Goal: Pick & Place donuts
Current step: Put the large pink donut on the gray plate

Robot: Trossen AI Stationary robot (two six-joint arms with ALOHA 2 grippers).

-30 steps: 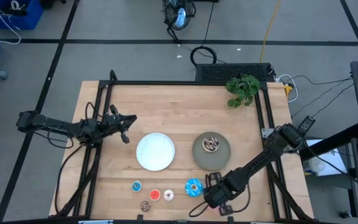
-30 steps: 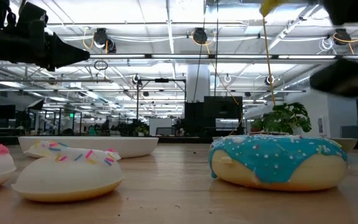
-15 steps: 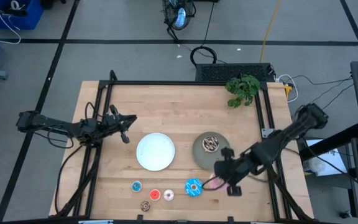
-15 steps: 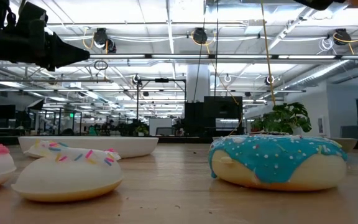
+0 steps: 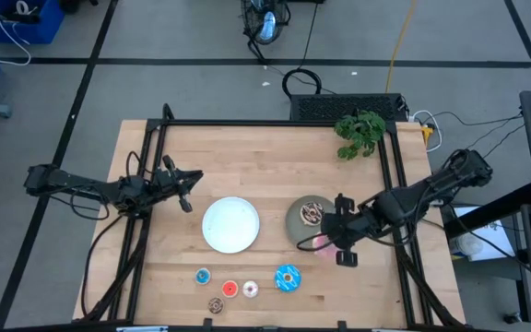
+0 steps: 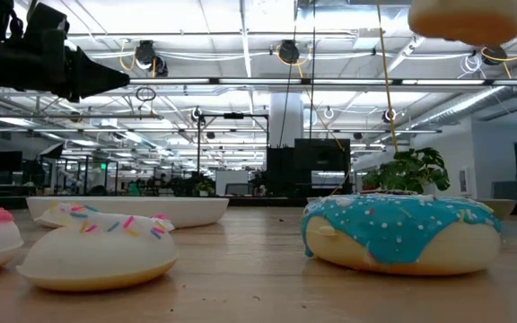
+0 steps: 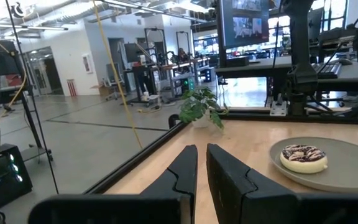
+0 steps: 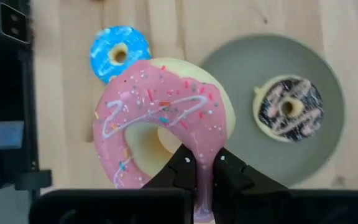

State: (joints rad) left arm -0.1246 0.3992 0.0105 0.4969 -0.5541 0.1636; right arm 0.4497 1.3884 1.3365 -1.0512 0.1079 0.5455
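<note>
- High view: I have the right claw (image 5: 324, 242) in the air, just off the grey plate (image 5: 295, 228) on the side facing the tabletop's (image 5: 275, 157) front edge. A patch of pink shows at its tip, which is the pink-iced donut (image 5: 320, 243). The brown drizzled donut (image 5: 312, 213) already sits on the grey plate. The white plate (image 5: 230, 224) is bare, on the far side of the grey plate from the right claw. The left claw (image 5: 186, 193) waits beyond the white plate, well apart from the grey plate.
- Low view: the pale underside of the carried donut hangs well above the tabletop. The blue-iced donut (image 6: 400, 233) rests flat on the wood below it.
- Left wrist view: left claw slightly open and empty, pointing across at the grey plate with its drizzled donut.
- Right wrist view: right claw clamped on the pink-iced donut's ring, one finger through the hole, the donut lying flat. The grey plate lies just beside and below it, with the free half nearest.
- Judgement: the right arm is far nearer. A short shift over the grey plate's rim toward its bare half should do, keeping clear of the drizzled donut.
</note>
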